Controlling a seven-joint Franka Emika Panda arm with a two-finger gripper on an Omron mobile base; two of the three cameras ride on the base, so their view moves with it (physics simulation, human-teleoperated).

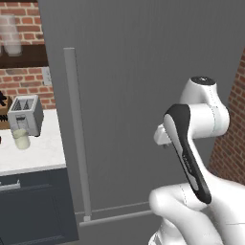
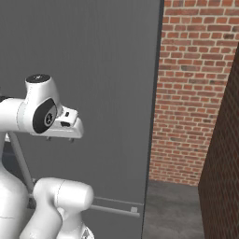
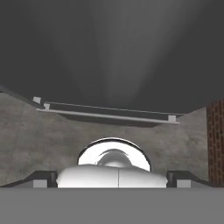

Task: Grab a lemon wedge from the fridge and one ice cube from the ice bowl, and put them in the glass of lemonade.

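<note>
fridge (image 1: pixel 143 72) stands shut right in front of me, its dark-grey door taking up most of both base views, with the long grey bar handle (image 1: pixel 76 134) running upright down the door's left side in my left base view. a thinner horizontal handle (image 3: pixel 107 114) crosses the lower front of the fridge, and i see it in the hand view above the grey floor (image 3: pixel 39 135). my gripper (image 3: pixel 111 177) looks along the fridge front with its two dark finger tips standing wide apart at the bottom corners of the hand view, nothing between them. my arm (image 1: pixel 191 119) is folded up close before the door, not touching it as far as i can tell. off to the left, on the white counter (image 1: pixel 43 153), the glass of lemonade (image 1: pixel 21 138) sits just in front of the toaster (image 1: pixel 25 114), near the counter's front edge. a frosted glass (image 1: pixel 10 34) stands on the shelf above. a brick wall (image 2: pixel 196 93) rises to the right of the fridge.
</note>
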